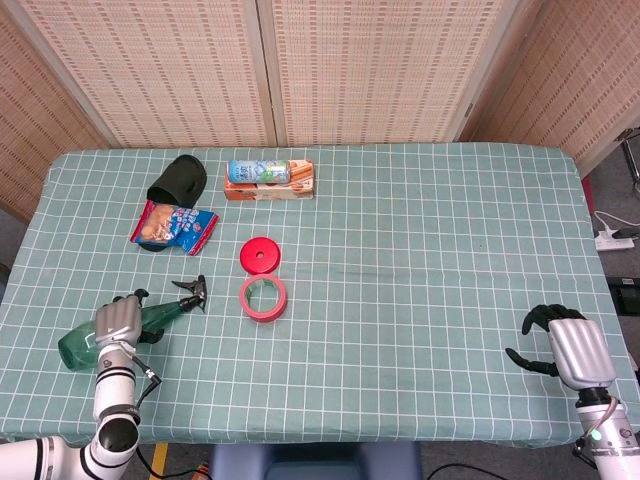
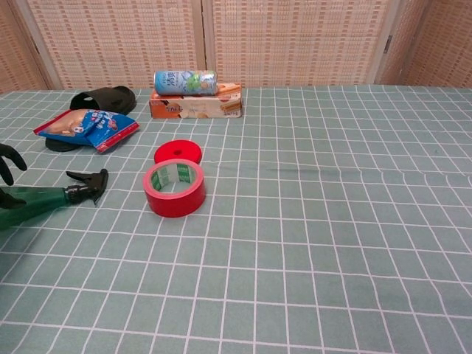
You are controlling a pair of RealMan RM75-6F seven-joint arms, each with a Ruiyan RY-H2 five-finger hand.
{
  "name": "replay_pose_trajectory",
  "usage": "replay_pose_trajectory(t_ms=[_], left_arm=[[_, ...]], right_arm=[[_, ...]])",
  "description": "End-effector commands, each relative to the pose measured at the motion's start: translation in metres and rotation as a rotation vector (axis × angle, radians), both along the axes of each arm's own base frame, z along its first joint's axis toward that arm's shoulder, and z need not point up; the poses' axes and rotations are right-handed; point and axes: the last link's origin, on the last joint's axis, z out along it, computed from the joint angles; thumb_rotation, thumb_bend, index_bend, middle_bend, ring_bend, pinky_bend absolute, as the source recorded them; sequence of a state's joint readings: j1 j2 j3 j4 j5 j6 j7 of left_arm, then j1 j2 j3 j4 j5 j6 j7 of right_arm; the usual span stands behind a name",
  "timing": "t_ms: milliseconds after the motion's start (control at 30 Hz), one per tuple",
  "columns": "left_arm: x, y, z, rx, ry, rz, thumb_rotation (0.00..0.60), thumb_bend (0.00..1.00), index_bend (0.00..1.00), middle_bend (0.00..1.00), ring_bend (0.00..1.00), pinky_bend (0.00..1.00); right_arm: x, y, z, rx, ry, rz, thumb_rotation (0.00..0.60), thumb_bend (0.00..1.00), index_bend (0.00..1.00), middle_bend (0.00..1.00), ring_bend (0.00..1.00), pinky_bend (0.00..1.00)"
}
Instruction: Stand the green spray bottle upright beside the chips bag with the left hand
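Green spray bottle [image 1: 120, 328]: lying flat, well short of chips bag [image 1: 173, 225]; left hand [image 1: 117, 322] draped over it, grip unclear; uprighting pending.

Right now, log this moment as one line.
left hand over lying green plastic spray bottle | right hand idle | bottle not upright

My left hand [image 1: 116, 322] is resting over the lying translucent green plastic spray bottle [image 1: 160, 314]; my right hand [image 1: 563, 342] is hovering with fingers curled.
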State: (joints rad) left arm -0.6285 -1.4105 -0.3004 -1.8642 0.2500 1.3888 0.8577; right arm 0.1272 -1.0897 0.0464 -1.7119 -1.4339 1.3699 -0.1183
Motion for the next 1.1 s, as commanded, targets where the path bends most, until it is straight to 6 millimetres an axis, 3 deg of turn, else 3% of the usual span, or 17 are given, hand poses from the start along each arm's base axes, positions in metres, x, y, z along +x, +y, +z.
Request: replay_pose_trajectory(t_ms=[33, 367, 1100], left_arm=[[0.0, 0.003, -0.001, -0.006, -0.026, 0.022, 0.6, 0.22, 0.23, 0.25, 0.16, 0.25], [0.005, 0.007, -0.007, -0.026, -0.026, 0.029, 0.6, 0.22, 0.24, 0.25, 0.16, 0.25], [-0.011, 0.012, -0.014, -0.044, -0.101, 0.137, 0.6, 0.19, 0.33, 0.24, 0.15, 0.22]], right_arm=[[0.0, 0.0, 0.0, 0.0, -0.002, 0.0, 0.6, 0.11, 0.55, 0.4, 0.32, 0.39], [0.0, 0.0, 0.0, -0.004, -0.001, -0.002, 0.6, 0.11, 0.55, 0.4, 0.32, 0.39], [-0.001, 0.001, 0.001, -0.003, -0.005, 0.0, 0.6, 0.11, 0.56, 0.4, 0.32, 0.39]])
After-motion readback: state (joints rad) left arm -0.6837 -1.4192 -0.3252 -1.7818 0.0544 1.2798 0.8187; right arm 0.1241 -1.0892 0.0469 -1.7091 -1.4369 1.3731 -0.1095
